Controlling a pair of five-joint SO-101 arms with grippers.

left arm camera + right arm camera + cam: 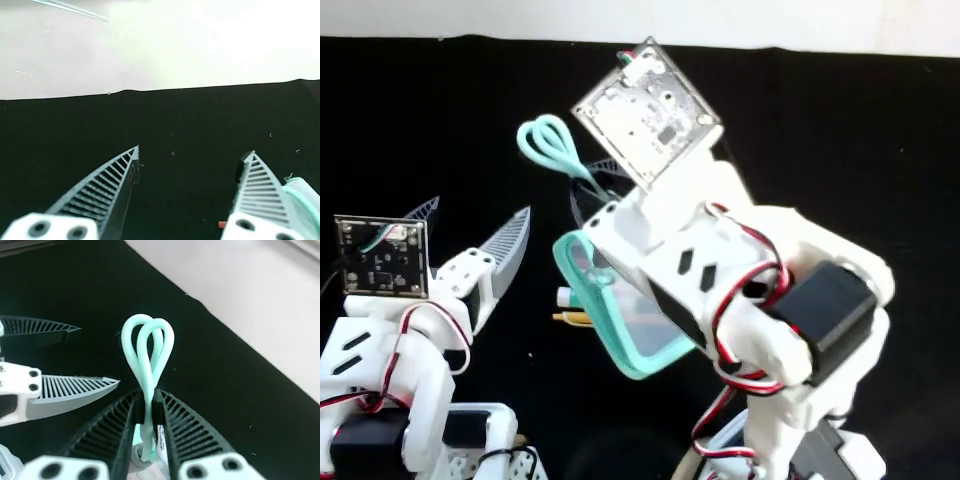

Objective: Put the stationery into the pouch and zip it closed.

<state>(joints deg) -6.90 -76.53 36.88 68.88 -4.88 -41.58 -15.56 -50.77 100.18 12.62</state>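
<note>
R claw (pixel 149 392): black ribbed fingers pressed together, pinching both strands of a mint-green looped cord (pixel 148 337). The loop stands up past the fingertips, free in the air. Below the pinch the cord runs down betw. the fingers toward the claw's base.

High view: the cord hangs from a mint-rimmed clear plastic pouch (pixel 570 275). The pouch sits under and behind the R claw, tilted, partly covered by the arm's white wrist housing. At the pouch edge facing the L arm there is a white stub-ended item (pixel 564 296) and, just under it, a thin yellow item (pixel 572 318). Can't tell if they're inside the pouch or lying beside it.

L claw (pixel 195 150): grey ribbed fingers spread wide, nothing betw. them, over the black cloth-covered table (pixel 200 115). It's low and off to the side of the R claw, apart from the pouch, tips pointing toward the pale wall (pixel 175 40) past the table's far edge. In the L wrist view the pouch rim shows just outside one finger, near its base. A tiny orange-red speck (pixel 221 224) lies by the same finger's base; too small to ID.
</note>
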